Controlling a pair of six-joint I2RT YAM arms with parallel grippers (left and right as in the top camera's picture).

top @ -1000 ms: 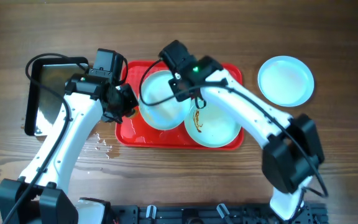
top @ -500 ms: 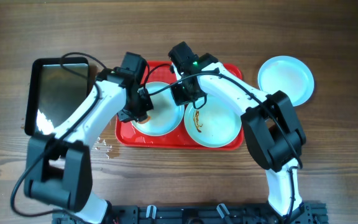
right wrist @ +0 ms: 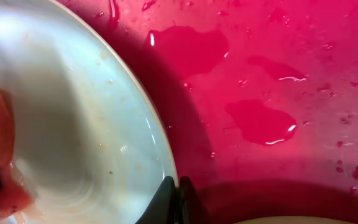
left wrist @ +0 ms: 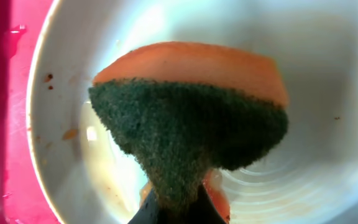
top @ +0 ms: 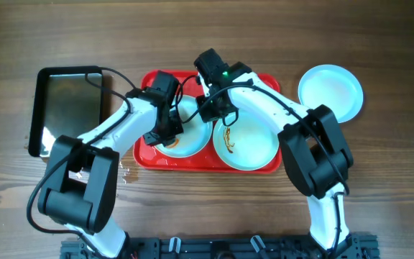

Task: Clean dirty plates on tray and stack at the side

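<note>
With the right hand (right wrist: 175, 200) pinching the rim of the plate (right wrist: 73, 124) steady, the left hand (left wrist: 174, 208), clamped on the sponge (left wrist: 191, 118), probably needed firm, flat circles over the specks (left wrist: 50, 78).

From overhead, my left gripper (top: 165, 135) and wrist cover much of the left plate (top: 194, 140). In my left wrist view the sponge (left wrist: 191, 118) hides the plate's centre and most of my fingers. My right wrist view cuts that plate off left and below; my right gripper (right wrist: 178, 200) shows only its tips.

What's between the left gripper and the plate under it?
A green-faced orange sponge, pinched in the left gripper, over the plate; seen in the left wrist view.
</note>
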